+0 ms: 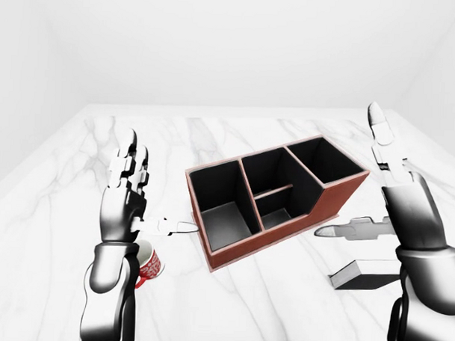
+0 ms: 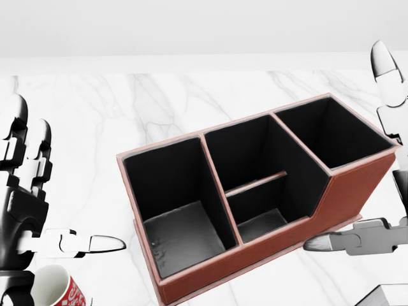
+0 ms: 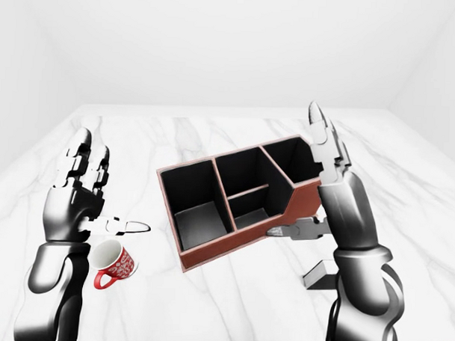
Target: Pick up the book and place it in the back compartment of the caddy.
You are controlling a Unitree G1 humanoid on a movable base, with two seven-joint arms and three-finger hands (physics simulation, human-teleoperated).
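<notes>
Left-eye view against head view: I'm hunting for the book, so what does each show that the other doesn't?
Only the left-eye view shows most of the black-and-white book lying flat on the marble table, below the right hand, plus both forearms. Only the head view looks closely into the caddy's empty compartments; the book is a mere corner there. Both show the caddy, the red mug, and the open left hand.

We see a wide white marble tabletop with faint grey veining [image 1: 236, 141], which fills most of each view. Beyond the tabletop's far edge rise plain white walls [image 1: 239, 44], meeting in soft corners to the upper left and upper right of it. Even, diffuse light falls across the tabletop, leaving only pale, soft shadows on its surface
</notes>
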